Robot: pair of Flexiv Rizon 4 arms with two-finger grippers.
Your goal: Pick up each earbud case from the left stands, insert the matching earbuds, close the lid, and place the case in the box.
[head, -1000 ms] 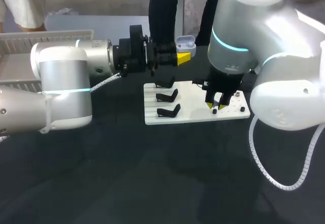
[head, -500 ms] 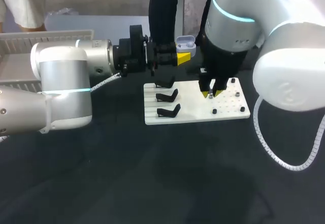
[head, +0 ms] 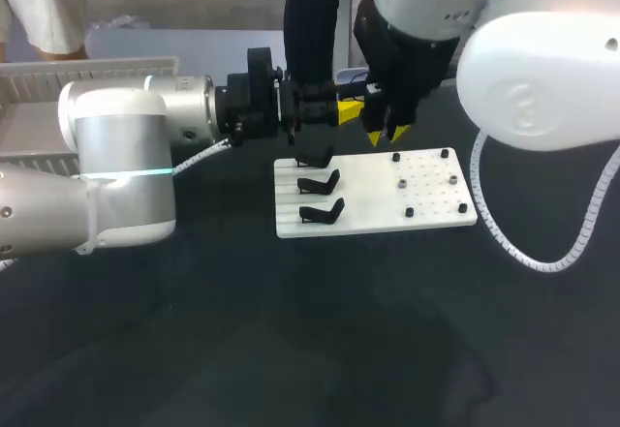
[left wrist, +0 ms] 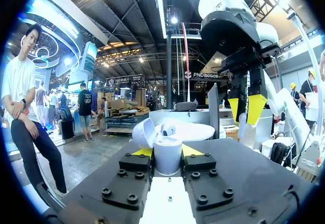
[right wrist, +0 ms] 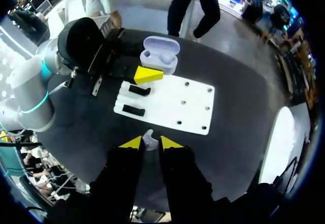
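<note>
**Though Well Begun, the Job Is Only Part Done**

Where the head view looks down, the white board (head: pixel 373 216) lies toward the far edge of the worktop (head: pixel 291 330), about midway along it. Its three black stands (head: pixel 321 183) are all bare. The left hand (head: pixel 344 109) is held out above the board's far left corner. The right hand (head: pixel 387 137) hangs just beside it, and that arm hides what the left one grips. A white crate (head: pixel 58 78), likely the box, stands at the worktop's far left corner; its inside shows only in part.

In the left wrist view, the left hand pinches the earbud case (left wrist: pixel 167 150) from two sides. The lid (left wrist: pixel 143 132) is thrown open, and a seated earbud (left wrist: pixel 168 129) appears to rest inside. The right hand's yellow tips hang just beyond the case.

In the right wrist view, the right hand pinches the second earbud (right wrist: pixel 148 139) between its tips. The open case is ahead of it, past the board, and the pocket beside the seated earbud seems vacant.

By these signs the case is lifted and half filled. The second earbud is not yet in, the lid not yet shut, and the case not yet in the crate. With every stand bare, this may be the last case, though that cannot be confirmed.
</note>
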